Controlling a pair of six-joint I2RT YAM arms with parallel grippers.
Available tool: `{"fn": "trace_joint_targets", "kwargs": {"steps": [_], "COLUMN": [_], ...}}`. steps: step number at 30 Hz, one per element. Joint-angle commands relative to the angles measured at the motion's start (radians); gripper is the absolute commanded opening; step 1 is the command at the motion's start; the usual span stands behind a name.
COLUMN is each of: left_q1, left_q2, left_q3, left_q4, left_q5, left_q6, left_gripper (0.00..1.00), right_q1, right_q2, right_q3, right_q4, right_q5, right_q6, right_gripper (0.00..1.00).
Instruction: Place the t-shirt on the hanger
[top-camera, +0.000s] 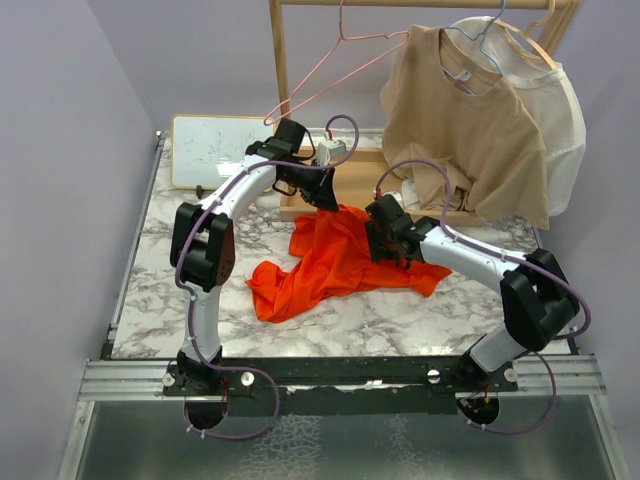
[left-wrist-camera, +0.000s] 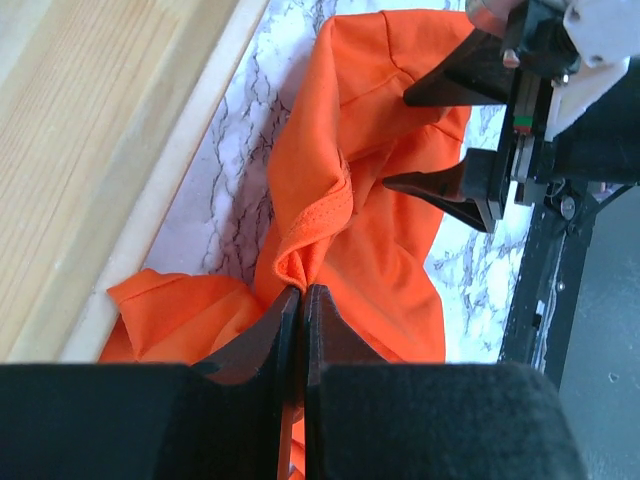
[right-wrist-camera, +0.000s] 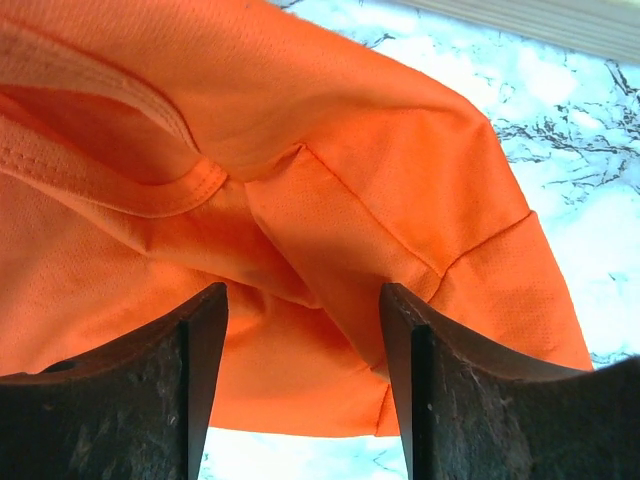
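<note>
The orange-red t-shirt (top-camera: 335, 262) lies crumpled on the marble table, its far edge lifted. My left gripper (top-camera: 326, 200) is shut on a fold of its collar edge (left-wrist-camera: 318, 222) and holds that part up. My right gripper (top-camera: 377, 240) is open, its fingers (right-wrist-camera: 205, 330) standing over the cloth beside the neck seam (right-wrist-camera: 170, 190); it also shows open in the left wrist view (left-wrist-camera: 440, 135). The pink wire hanger (top-camera: 335, 65) hangs tilted from the wooden rack's top bar, above and behind my left arm.
A wooden rack (top-camera: 282, 70) stands at the back with its base board (left-wrist-camera: 90, 130) on the table. A tan t-shirt (top-camera: 465, 120) and a white t-shirt (top-camera: 560, 130) hang at the right on other hangers. A small whiteboard (top-camera: 215, 150) lies back left.
</note>
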Motion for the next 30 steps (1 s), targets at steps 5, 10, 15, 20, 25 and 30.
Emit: {"fn": "trace_joint_targets", "kwargs": {"steps": [5, 10, 15, 20, 25, 30], "left_q1": [-0.001, -0.002, -0.001, -0.002, -0.003, -0.038], "left_q2": [-0.053, -0.054, -0.06, -0.068, -0.066, -0.049], "left_q3": [0.013, 0.013, 0.005, 0.006, -0.002, 0.012], "left_q4": [-0.075, -0.063, -0.062, -0.083, -0.095, -0.076], "left_q5": [0.045, 0.053, 0.043, -0.005, -0.063, -0.11], "left_q6": [0.093, 0.078, 0.074, 0.102, 0.137, 0.154], "left_gripper": [0.0, 0.0, 0.0, 0.0, 0.0, 0.0], "right_q1": [-0.009, -0.01, -0.012, -0.037, -0.158, -0.263], "right_q2": [0.083, 0.074, -0.017, -0.16, -0.259, -0.274], "right_q3": [-0.009, -0.024, 0.011, 0.101, 0.063, 0.003], "right_q4": [0.061, 0.04, -0.075, -0.244, -0.282, -0.27], "right_q5": [0.069, 0.119, 0.208, 0.312, 0.325, 0.276], "right_q6": [0.026, 0.033, 0.049, 0.087, 0.058, 0.011], "right_gripper": [0.47, 0.01, 0.01, 0.01, 0.01, 0.01]}}
